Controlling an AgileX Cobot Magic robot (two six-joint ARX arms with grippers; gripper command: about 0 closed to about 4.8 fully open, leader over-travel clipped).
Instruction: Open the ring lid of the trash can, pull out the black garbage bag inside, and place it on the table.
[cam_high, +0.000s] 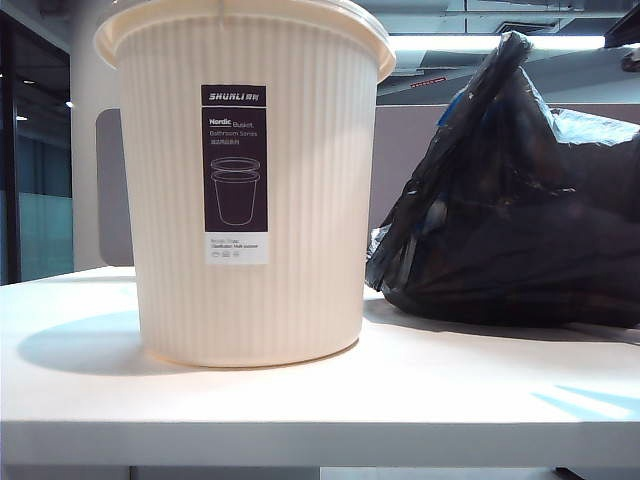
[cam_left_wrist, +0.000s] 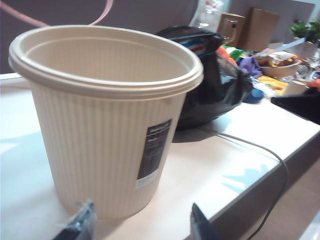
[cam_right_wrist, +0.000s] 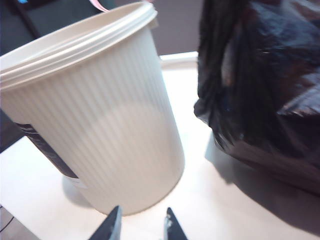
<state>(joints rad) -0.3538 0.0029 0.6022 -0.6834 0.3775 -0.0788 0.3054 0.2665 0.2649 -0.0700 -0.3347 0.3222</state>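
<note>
The cream ribbed trash can (cam_high: 250, 200) stands upright on the white table (cam_high: 400, 400), and its inside looks empty in the left wrist view. Beside it the crinkled black garbage bag (cam_high: 520, 220) lies on the tabletop, apart from the can. Behind the can's rim a thin pink arc shows. My left gripper (cam_left_wrist: 142, 225) is open just off the can, well above the table, nothing between its fingers. My right gripper (cam_right_wrist: 142, 222) is open with a narrower gap, also empty, well above the table near the can (cam_right_wrist: 100, 125), with the bag (cam_right_wrist: 265, 75) to one side. Part of my right gripper shows in the exterior view.
A grey cable (cam_left_wrist: 260, 150) runs across the table and over its front edge. Past the bag (cam_left_wrist: 215, 85) stand a cardboard box (cam_left_wrist: 260, 27), a bowl (cam_left_wrist: 280, 67) and mixed colourful clutter.
</note>
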